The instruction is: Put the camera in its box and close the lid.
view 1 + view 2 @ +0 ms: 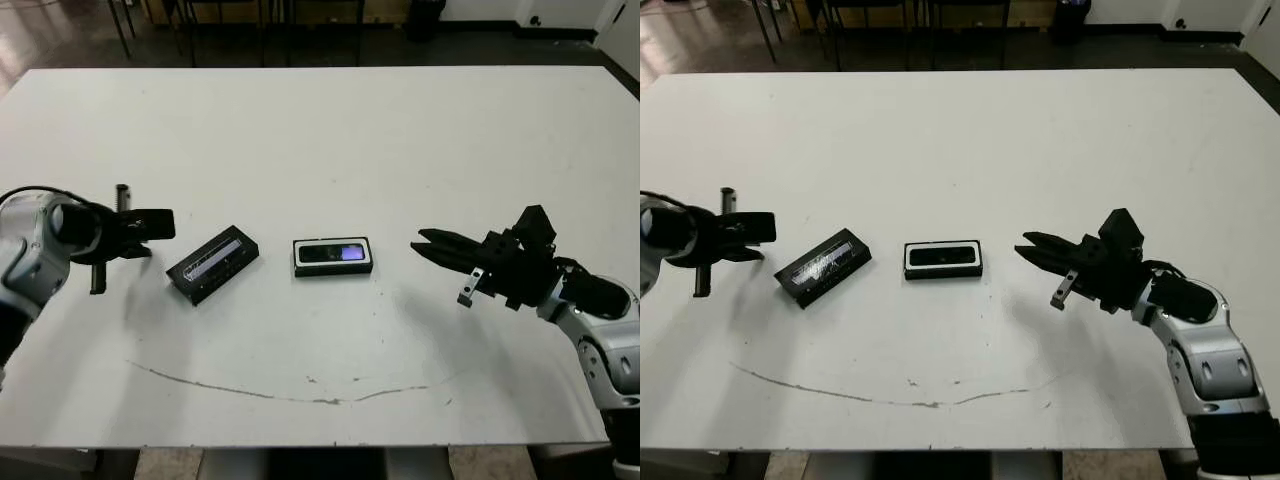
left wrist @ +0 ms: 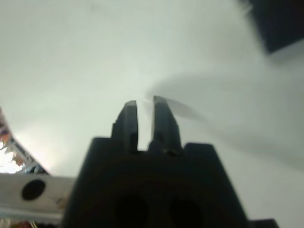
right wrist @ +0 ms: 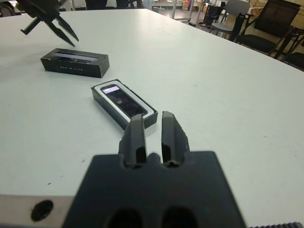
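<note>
The camera [image 1: 334, 253], slim and black with a small bluish-purple lit screen, lies inside the white-lined box [image 1: 299, 268] at the middle of the table. To the left of the box, the black lid [image 1: 213, 264] with its pale glossy strip lies askew on the table. My left gripper [image 1: 165, 227] hovers just left of the lid, shut, with only a thin slit between its fingers and nothing in it. My right gripper [image 1: 420, 241] points at the box from the right, a short gap away, also shut and empty. In the right wrist view, the box [image 3: 151, 117] sits just past my fingertips.
The white table [image 1: 320, 140] stretches wide behind the objects. A thin dark curved scuff [image 1: 290, 397] runs near the front edge. Chairs [image 3: 278, 23] and furniture legs stand beyond the far side.
</note>
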`<state>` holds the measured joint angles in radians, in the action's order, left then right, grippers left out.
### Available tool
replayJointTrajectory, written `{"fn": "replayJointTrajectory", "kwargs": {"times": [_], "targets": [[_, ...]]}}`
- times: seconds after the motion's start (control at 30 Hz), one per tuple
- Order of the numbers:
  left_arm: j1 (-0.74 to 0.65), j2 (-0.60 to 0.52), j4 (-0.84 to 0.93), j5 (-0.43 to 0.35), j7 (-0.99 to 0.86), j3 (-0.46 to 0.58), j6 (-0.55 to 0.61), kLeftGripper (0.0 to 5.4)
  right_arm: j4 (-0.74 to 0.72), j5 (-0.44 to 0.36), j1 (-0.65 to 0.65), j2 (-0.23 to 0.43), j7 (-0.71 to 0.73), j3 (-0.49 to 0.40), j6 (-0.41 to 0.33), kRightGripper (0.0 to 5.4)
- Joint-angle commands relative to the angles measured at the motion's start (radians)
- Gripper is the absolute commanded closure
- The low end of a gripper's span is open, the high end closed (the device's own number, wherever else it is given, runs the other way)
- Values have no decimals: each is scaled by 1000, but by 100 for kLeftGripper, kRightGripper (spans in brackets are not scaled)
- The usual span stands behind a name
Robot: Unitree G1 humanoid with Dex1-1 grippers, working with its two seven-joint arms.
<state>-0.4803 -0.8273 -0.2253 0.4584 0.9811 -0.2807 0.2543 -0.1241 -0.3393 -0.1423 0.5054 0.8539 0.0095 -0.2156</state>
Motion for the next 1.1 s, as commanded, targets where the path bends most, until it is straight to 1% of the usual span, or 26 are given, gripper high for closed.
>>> {"fn": "replayJointTrajectory", "kwargs": {"times": [0.03,0.13,0.2,0.27,0.33,0.4,0.47,0.53,0.63,0.7,0.77,0.87,0.97,1.03,1.1], "targets": [[75,-46,63,-146,-17,163,-36,540,2,-13,31,-8,0,-1,-3,539],[178,-54,156,-301,-31,350,-75,540,2,-12,43,-11,-3,1,9,539],[256,-43,258,-373,-57,459,-20,540,21,-22,43,-20,9,0,24,539],[325,-29,385,-423,-87,546,76,540,35,-19,40,-25,15,3,39,539],[381,19,484,-493,-134,631,137,540,55,-14,34,-32,21,9,61,539],[417,78,565,-541,-202,681,183,540,46,-3,31,-28,11,17,46,539],[439,126,640,-573,-269,703,235,540,38,-4,30,-29,7,20,38,539],[450,141,704,-602,-308,710,302,537,47,-18,27,-34,18,20,37,540],[447,131,719,-659,-307,706,357,500,65,-19,25,-39,30,19,66,540],[445,127,698,-698,-294,695,373,454,68,-27,26,-40,33,16,58,540],[451,135,689,-717,-303,685,373,404,58,-28,31,-35,28,14,42,540],[467,175,697,-732,-353,669,378,334,55,-33,37,-33,30,11,45,540],[476,209,694,-772,-376,655,396,263,50,-19,41,-23,23,14,46,540],[482,218,694,-801,-381,647,422,210,57,-21,39,-25,31,13,58,540],[490,215,698,-815,-387,630,440,171,63,-21,36,-25,33,14,58,540]]}}
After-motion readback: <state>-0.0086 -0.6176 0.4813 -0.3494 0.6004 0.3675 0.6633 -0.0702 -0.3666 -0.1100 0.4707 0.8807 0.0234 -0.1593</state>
